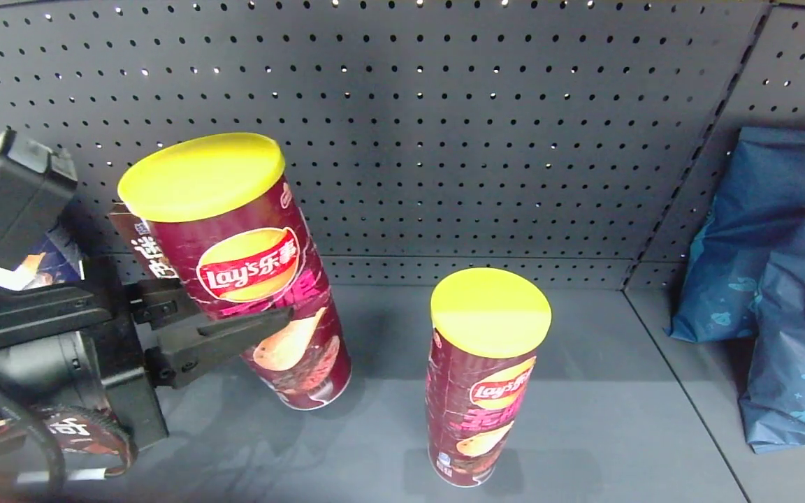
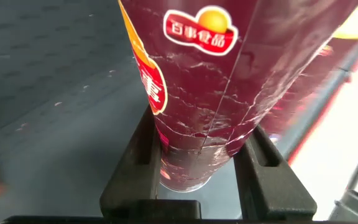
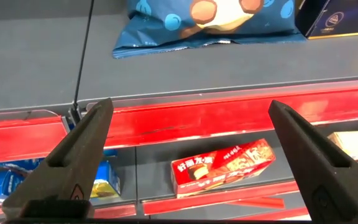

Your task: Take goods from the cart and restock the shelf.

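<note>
On the shelf (image 1: 619,419), the left end effector (image 1: 235,307) holds a tilted chip can (image 1: 235,265) tight around its middle. A second chip can (image 1: 479,391) stands straight up near it. Blue bags (image 1: 794,293) lie on the right. The right end effector (image 3: 190,106) is spread wide, holding nothing.

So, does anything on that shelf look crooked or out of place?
Only the chip can clamped in the left gripper: it leans, while the other chip can stands upright on the shelf. Nothing looks spilled or damaged.
</note>
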Tool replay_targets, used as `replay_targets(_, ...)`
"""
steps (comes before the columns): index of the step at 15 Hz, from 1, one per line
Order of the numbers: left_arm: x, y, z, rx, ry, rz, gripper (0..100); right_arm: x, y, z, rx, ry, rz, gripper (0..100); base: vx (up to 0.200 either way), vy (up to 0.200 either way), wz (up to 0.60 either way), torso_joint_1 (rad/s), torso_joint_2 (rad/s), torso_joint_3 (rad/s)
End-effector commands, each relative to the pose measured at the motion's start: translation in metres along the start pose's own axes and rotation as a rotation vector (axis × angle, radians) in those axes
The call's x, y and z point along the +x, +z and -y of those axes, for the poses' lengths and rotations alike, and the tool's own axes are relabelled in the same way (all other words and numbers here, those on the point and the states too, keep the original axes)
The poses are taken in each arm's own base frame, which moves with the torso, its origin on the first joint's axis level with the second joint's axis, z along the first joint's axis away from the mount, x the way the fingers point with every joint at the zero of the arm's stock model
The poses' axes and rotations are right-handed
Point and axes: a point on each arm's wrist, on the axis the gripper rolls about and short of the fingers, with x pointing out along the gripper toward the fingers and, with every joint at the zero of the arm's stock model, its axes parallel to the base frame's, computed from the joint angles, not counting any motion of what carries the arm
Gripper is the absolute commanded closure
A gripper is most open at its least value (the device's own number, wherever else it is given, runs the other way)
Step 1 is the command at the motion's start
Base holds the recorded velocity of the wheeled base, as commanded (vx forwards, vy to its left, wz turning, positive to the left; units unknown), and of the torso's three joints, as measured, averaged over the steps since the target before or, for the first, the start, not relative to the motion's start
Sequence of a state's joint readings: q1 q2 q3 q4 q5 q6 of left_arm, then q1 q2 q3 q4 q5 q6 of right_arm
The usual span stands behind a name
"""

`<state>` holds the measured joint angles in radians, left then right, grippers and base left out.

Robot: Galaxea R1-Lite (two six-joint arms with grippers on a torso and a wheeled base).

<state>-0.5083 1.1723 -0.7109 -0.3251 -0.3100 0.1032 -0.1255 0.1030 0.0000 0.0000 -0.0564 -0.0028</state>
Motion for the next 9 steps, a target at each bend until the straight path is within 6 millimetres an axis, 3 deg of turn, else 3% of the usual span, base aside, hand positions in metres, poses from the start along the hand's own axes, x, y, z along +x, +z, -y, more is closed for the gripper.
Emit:
replay_targets(1,0.015,-0.002,-0.002,-0.008,-0.033,-0.03,100,0.0,0.0,0.0,-0.001,-0.001,-0.006,0,0.0,0.0,0.0,0.0,0.0,0.0)
replay_targets(9,0.093,-0.006,-0.03,-0.048,-0.174,-0.104,100,0.0,0.0,0.0,-0.001,-0.001,-0.006,0,0.0,0.0,0.0,0.0,0.0,0.0)
